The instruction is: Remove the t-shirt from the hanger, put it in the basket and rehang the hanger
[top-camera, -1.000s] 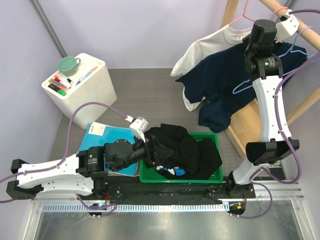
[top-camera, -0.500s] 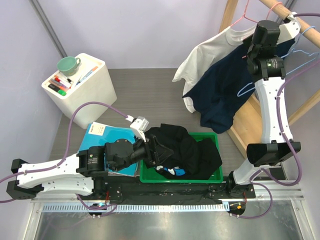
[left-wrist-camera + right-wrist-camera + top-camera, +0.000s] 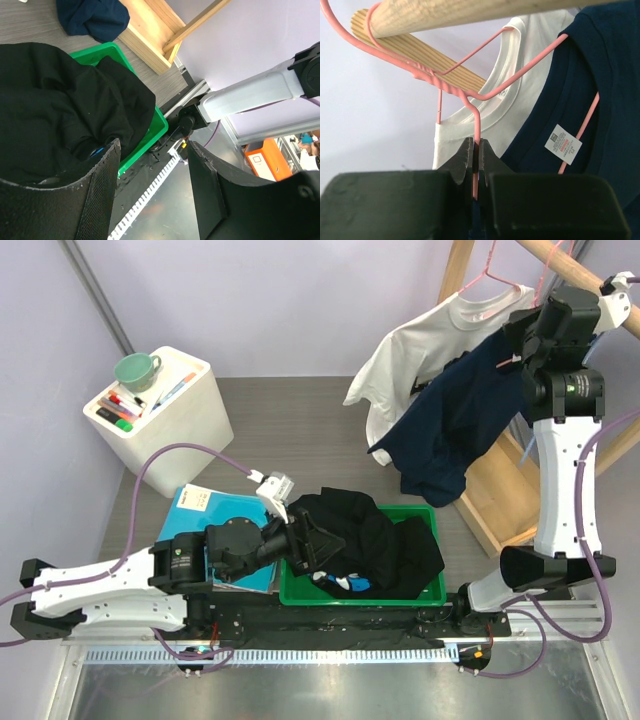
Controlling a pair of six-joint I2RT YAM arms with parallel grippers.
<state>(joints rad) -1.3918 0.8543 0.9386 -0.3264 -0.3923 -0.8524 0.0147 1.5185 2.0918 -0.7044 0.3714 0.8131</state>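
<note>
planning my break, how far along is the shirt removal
Done: a black garment lies in the green bin. In hand: the right gripper is shut on the pink hanger carrying the navy t-shirt. Left: that shirt is not yet off, and the white t-shirt hangs beside it. The left gripper is open.

navy t-shirt [image 3: 455,415] | draped askew on pink hanger [image 3: 530,62] | hooked over wooden rod [image 3: 470,12]
</note>
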